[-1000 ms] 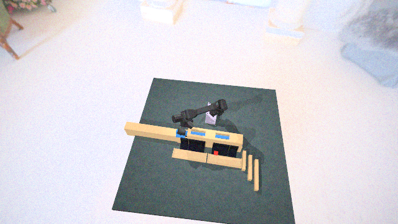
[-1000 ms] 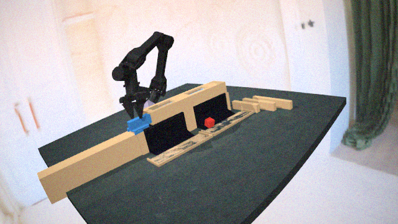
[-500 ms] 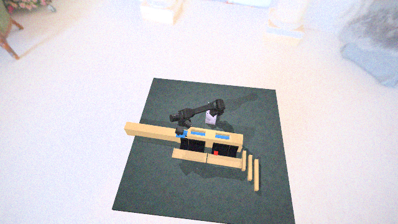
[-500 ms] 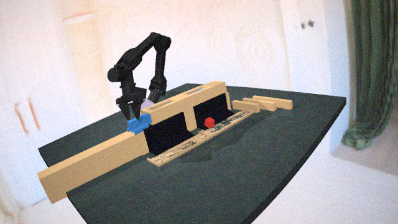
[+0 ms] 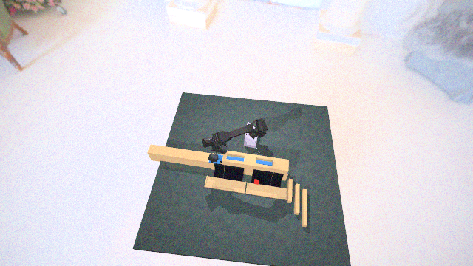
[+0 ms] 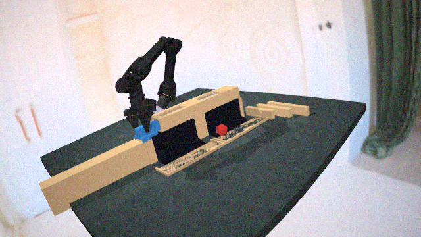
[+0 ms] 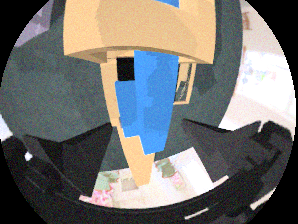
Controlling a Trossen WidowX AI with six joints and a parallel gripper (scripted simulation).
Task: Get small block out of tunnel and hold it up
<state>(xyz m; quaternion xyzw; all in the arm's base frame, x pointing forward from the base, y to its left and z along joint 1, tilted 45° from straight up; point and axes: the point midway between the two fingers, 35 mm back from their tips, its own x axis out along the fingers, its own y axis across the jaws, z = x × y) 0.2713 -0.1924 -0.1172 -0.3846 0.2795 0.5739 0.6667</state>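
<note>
Blue piece (image 5: 221, 159) (image 6: 147, 133) (image 7: 156, 100): partly hidden by gripper (image 5: 214, 157) (image 6: 139, 128) (image 7: 148, 124) in top view; cut off at twelve o'clock, wrist view: tan housing (image 5: 250, 165) (image 6: 200, 123) (image 7: 140, 27).

1. From here, the tunnel (image 5: 249, 168) (image 6: 200, 125) (image 7: 140, 27) stands on the desk (image 5: 177, 229) (image 6: 230, 184) (image 7: 45, 90), the arm (image 5: 236, 132) (image 6: 141, 68) behind it.
2. Left, a long beam (image 5: 181, 155) (image 6: 99, 167) (image 7: 141, 167) runs out past the desk's edge.
3. Two low trays (image 5: 225, 185) (image 6: 168, 174) lie end to end in front.
4. The block (image 5: 256, 181) (image 6: 222, 130) is at the right-hand opening.
5. Beyond the right end, three rods (image 5: 297, 199) (image 6: 275, 110) lie side by side.
</note>
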